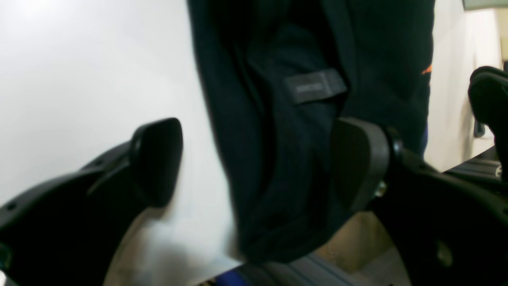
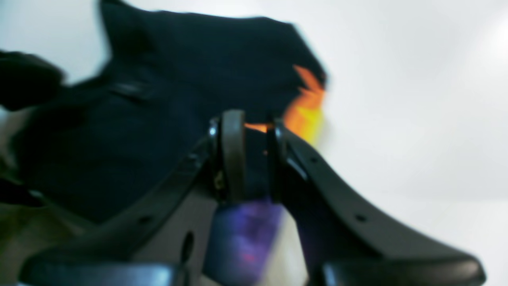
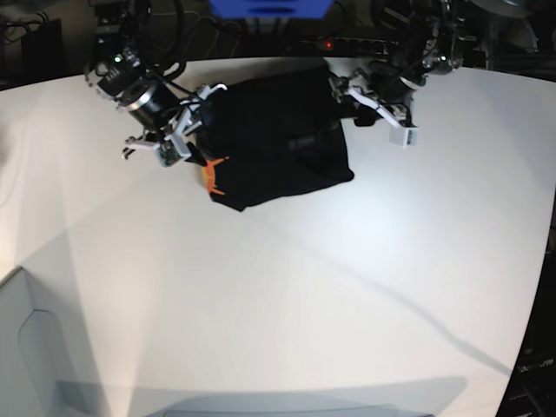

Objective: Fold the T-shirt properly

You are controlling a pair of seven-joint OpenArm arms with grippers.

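The black T-shirt (image 3: 278,139) lies bunched at the far side of the white table (image 3: 287,295). Orange print (image 3: 213,174) shows at its near left corner. In the base view my right gripper (image 3: 198,122) reaches in from the left. The right wrist view shows my right gripper (image 2: 254,159) shut on a fold of the T-shirt (image 2: 166,119), right beside the orange print (image 2: 305,107). My left gripper (image 1: 258,163) stands wide open over the other edge of the T-shirt (image 1: 278,159). A small label (image 1: 315,85) shows just beyond its pads (image 1: 156,159). In the base view the left gripper (image 3: 347,100) sits at the shirt's right edge.
Both arms come in from the back of the table, the right arm (image 3: 139,95) and the left arm (image 3: 400,78). A blue object (image 3: 269,9) and cables sit behind the far edge. A white raised edge (image 3: 26,347) shows at the near left.
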